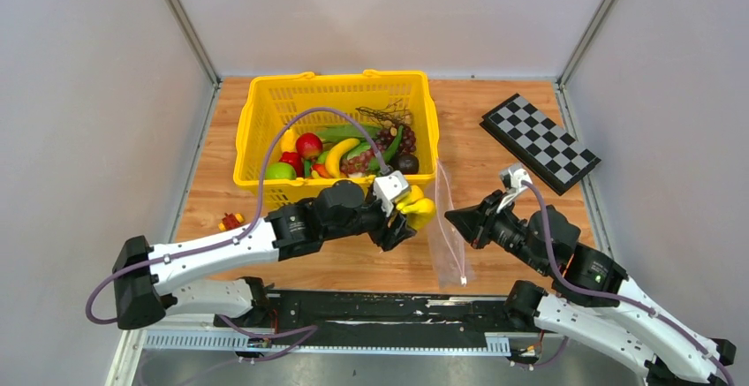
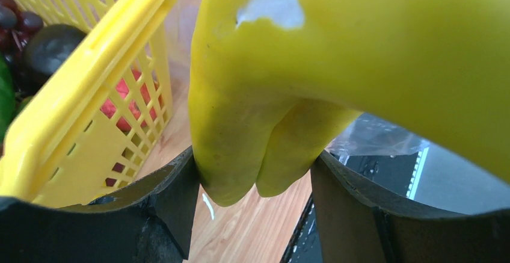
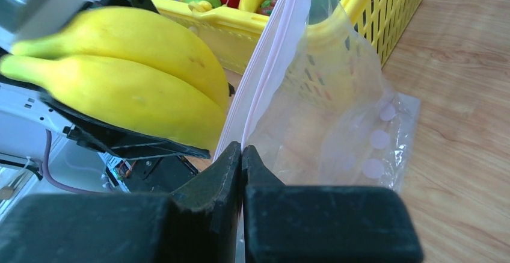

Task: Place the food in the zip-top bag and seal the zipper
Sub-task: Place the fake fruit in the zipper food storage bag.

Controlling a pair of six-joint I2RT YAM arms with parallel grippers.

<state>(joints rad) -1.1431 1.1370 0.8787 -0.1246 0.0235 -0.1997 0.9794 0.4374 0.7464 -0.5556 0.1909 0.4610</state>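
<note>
Left fingers (image 2: 162, 215) spread wide, clamping banana bunch (image 2: 337, 64) beside basket (image 2: 90, 94). Right fingers (image 3: 219, 173) pinched shut on zip-top bag (image 3: 337, 118), apparently at zipper (image 3: 264, 64) edge.

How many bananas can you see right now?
3. Two in a bunch held by the left fingers beside the bag; one banana in the basket. Others may be buried there.

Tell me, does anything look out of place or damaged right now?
A small red-and-yellow piece lies alone on the table, outside the basket, near its front-left corner. The held bananas show a white scuffed patch.
</note>
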